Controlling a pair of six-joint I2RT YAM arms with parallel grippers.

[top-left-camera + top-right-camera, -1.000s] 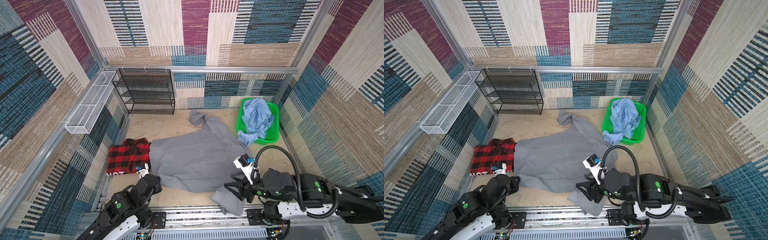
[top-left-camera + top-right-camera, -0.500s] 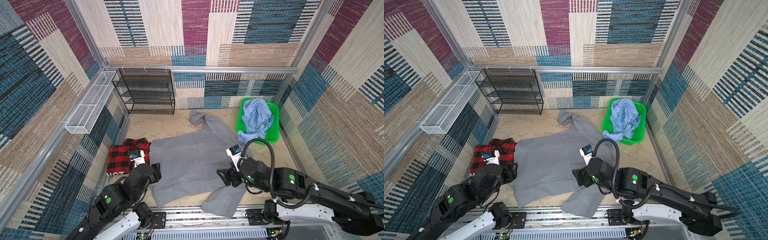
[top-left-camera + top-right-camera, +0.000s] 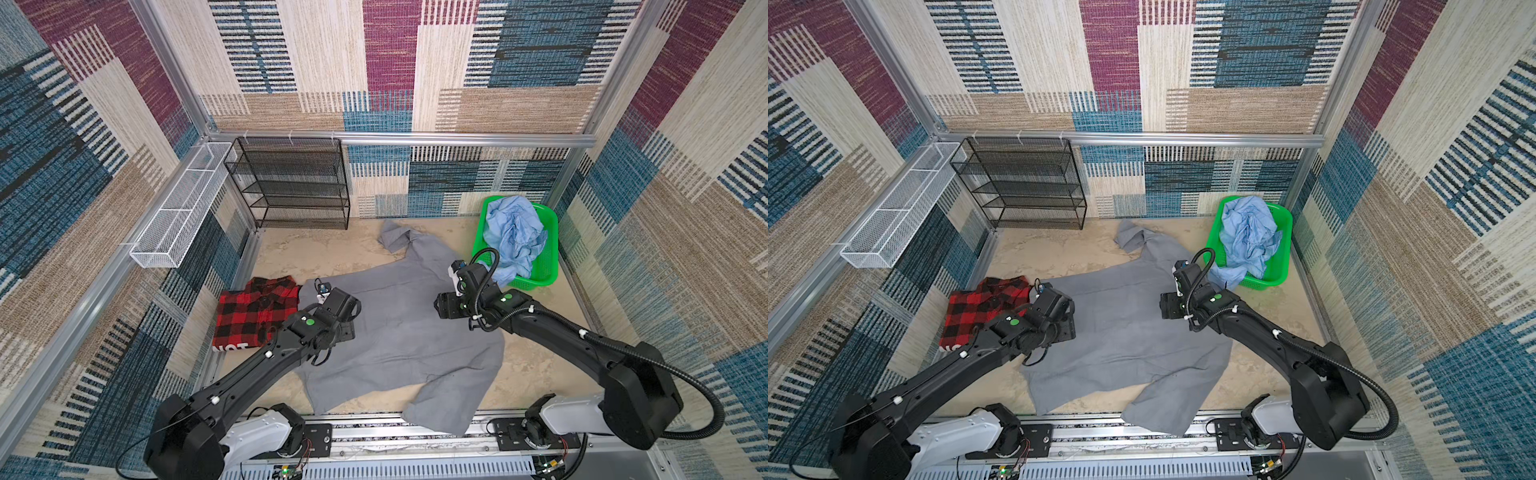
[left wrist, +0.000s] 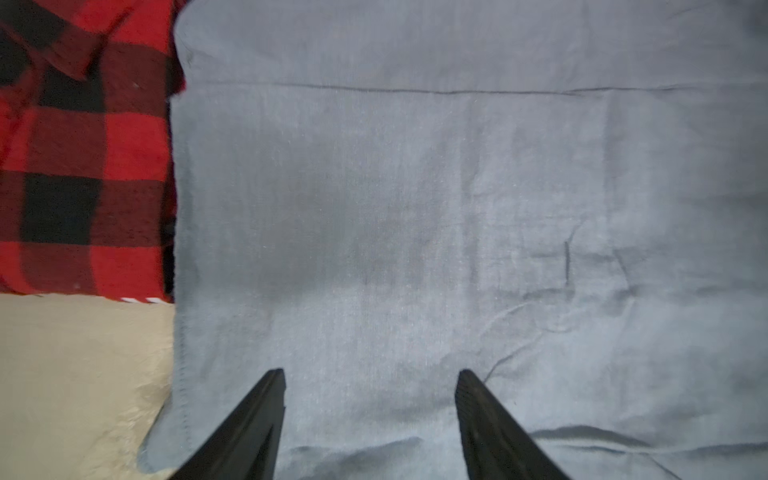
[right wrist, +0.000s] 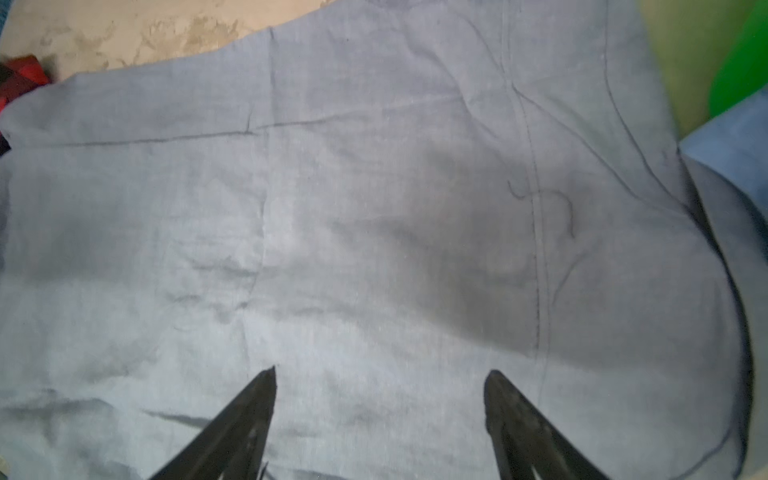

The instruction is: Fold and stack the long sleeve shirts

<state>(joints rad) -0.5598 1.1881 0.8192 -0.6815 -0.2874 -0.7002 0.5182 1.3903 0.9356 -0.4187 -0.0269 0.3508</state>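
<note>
A plain grey shirt (image 3: 399, 332) (image 3: 1125, 332) lies spread flat in the middle of the table. One of its sleeves (image 3: 444, 409) hangs over the front edge. Folded at its left lies the red-and-black plaid shirt (image 3: 253, 311) (image 4: 70, 166). The light blue shirt (image 3: 513, 232) (image 3: 1246, 232) is crumpled in the green basket. My left gripper (image 4: 370, 374) hovers open over the grey shirt's left part, near its edge. My right gripper (image 5: 380, 372) hovers open over the shirt's right part. Neither holds anything.
The green basket (image 3: 550, 249) stands at the back right, with blue cloth spilling over its near rim. A black wire rack (image 3: 291, 183) stands against the back wall. A white wire basket (image 3: 178, 216) hangs on the left wall. A metal rail (image 3: 365, 432) runs along the front.
Both arms have moved from the shirt's front edge back over its middle. The left jaws have opened wider. The grey shirt now lies flatter, and nothing is held.
</note>
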